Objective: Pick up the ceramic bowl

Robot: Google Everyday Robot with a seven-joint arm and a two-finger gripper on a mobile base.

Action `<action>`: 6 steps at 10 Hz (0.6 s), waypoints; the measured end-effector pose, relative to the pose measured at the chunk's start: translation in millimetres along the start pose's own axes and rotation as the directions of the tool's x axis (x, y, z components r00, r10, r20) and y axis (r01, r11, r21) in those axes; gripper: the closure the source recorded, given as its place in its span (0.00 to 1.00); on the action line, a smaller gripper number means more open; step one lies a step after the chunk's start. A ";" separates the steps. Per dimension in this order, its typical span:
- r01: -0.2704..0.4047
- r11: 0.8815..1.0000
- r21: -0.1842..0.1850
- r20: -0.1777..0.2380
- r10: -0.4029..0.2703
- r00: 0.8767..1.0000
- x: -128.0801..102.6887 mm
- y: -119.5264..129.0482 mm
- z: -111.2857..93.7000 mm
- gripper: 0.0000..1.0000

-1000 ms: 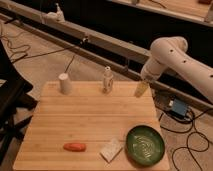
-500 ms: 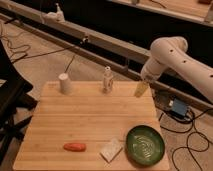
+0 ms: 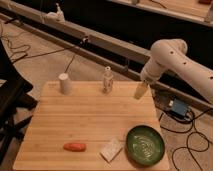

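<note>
The ceramic bowl (image 3: pixel 145 145) is wide, shallow and dark green with pale swirls inside. It sits at the front right corner of the wooden table (image 3: pixel 90 120). My gripper (image 3: pixel 141 91) hangs from the white arm (image 3: pixel 172 60) over the table's back right edge, well behind the bowl and apart from it. It holds nothing that I can see.
A small white cup (image 3: pixel 65 83) stands at the back left. A small pale bottle-like figure (image 3: pixel 107 80) stands at the back middle. An orange carrot-like item (image 3: pixel 74 147) and a pale sponge (image 3: pixel 111 149) lie near the front edge. Cables and a blue box (image 3: pixel 178 107) lie on the floor at right.
</note>
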 end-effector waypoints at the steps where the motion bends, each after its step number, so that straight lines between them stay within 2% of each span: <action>1: 0.002 1.000 -0.027 0.025 -0.001 1.000 5.8 6.0 7.8 0.20; 2: 0.007 0.999 -0.051 0.052 -0.005 0.999 14.1 11.4 15.9 0.20; 3: 0.009 0.998 -0.059 0.060 -0.006 0.998 20.5 13.1 20.0 0.20; 6: -0.009 0.998 -0.062 0.076 0.014 0.997 56.3 13.5 36.8 0.20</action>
